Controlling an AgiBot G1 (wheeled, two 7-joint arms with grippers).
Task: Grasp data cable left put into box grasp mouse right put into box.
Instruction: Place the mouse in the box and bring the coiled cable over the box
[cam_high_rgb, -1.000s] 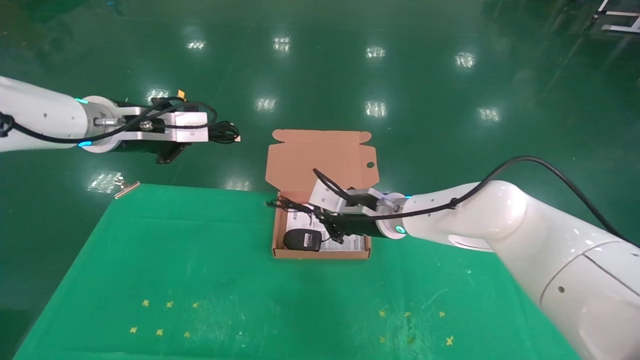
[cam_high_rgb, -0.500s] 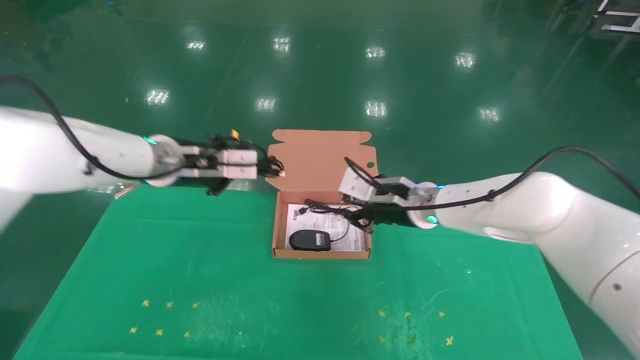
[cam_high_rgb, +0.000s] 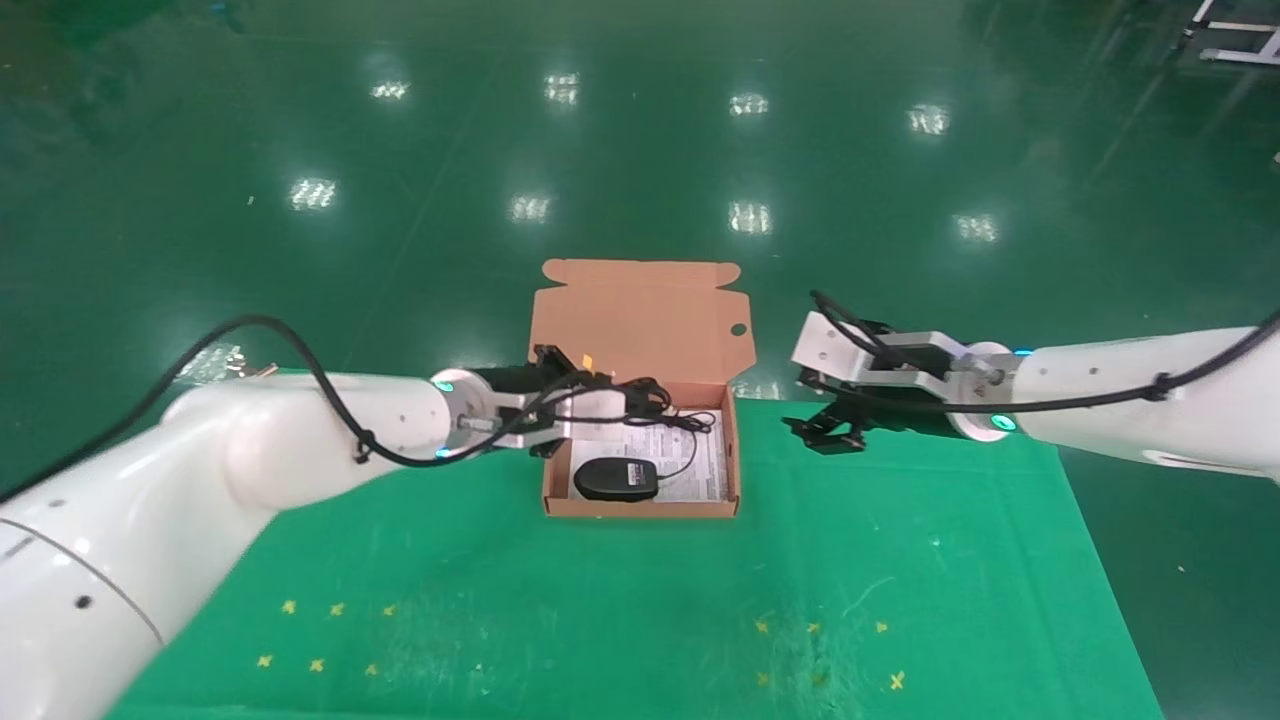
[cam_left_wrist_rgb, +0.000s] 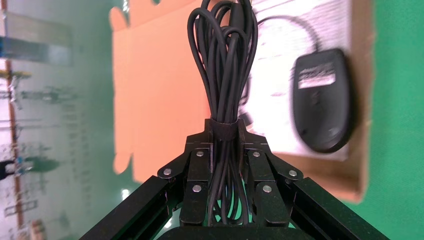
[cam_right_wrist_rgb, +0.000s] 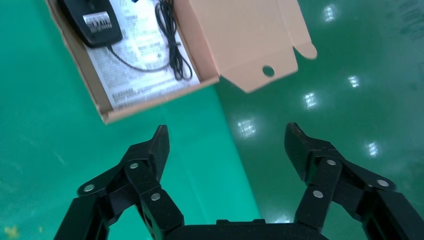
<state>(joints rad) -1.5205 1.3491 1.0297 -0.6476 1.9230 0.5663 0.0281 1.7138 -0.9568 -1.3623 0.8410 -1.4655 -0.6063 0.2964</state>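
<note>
Black data cable, clamped in the left gripper, points lengthwise over the box beside the mouse; the right gripper hangs open nearby.

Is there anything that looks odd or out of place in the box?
Nothing stands out. The mouse lies in the box on the white sheet, cord loose beside it. The left pincer holds the data cable over the box; the right pincer is open, off to the side.
</note>
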